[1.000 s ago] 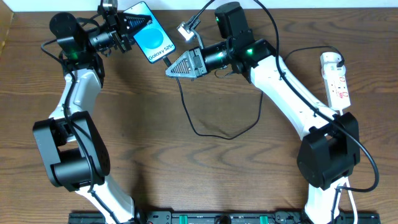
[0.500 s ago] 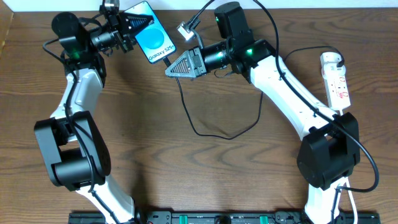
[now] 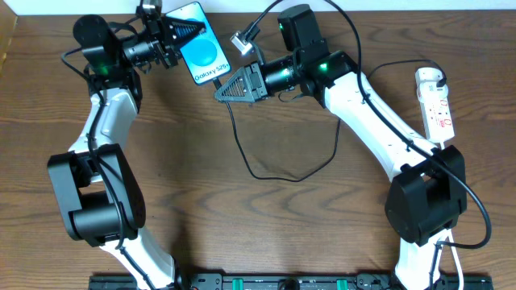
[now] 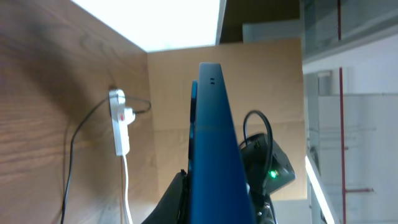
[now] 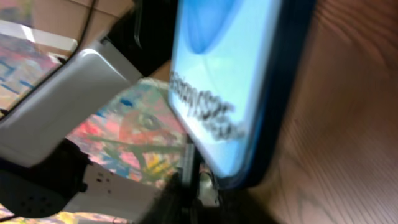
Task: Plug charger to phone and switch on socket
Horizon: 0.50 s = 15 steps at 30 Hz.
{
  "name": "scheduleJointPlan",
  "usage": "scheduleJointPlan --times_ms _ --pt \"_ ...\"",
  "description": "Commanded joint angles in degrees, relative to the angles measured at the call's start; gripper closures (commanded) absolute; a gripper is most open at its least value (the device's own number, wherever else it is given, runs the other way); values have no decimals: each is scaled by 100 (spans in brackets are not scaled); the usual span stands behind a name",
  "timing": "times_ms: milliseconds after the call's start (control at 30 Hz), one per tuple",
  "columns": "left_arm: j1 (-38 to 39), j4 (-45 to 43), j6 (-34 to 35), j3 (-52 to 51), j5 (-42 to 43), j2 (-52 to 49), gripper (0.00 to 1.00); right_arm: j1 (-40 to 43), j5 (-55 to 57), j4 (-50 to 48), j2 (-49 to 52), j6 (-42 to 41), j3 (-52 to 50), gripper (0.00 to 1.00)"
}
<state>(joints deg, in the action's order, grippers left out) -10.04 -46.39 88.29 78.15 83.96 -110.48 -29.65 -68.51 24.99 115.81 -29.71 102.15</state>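
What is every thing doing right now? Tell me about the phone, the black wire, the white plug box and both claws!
phone: screen lit blue, gripped at one end.
charger: plug tip at the phone's bottom edge; too blurred to tell if it is in.
power strip: lying on the table; cannot tell if it is switched on.
left gripper: shut on the phone.
right gripper: shut on the charger near its tip.

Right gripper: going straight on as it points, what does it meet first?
The bottom edge of the cyan-screened, dark-framed smartphone held by the left gripper. It sits right ahead of the right gripper, with the plug tip of the thin black charger cable at that edge; the gap is unclear.
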Motion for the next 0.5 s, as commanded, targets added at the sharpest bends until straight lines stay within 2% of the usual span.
scheduleJointPlan --times_ms 0,200,367,467 --pt "4 -42 -13 35 608 87 92 125 352 487 -17 557 33 75" --pt "-98 -46 -22 2 610 87 92 612 621 1012 -22 1003 33 58" --pt "-70 -42 -431 -186 610 72 93 1504 1993 2087 -22 1521 33 57" --pt "72 -42 -616 -275 605 72 93 1633 2315 2444 -22 1775 33 57"
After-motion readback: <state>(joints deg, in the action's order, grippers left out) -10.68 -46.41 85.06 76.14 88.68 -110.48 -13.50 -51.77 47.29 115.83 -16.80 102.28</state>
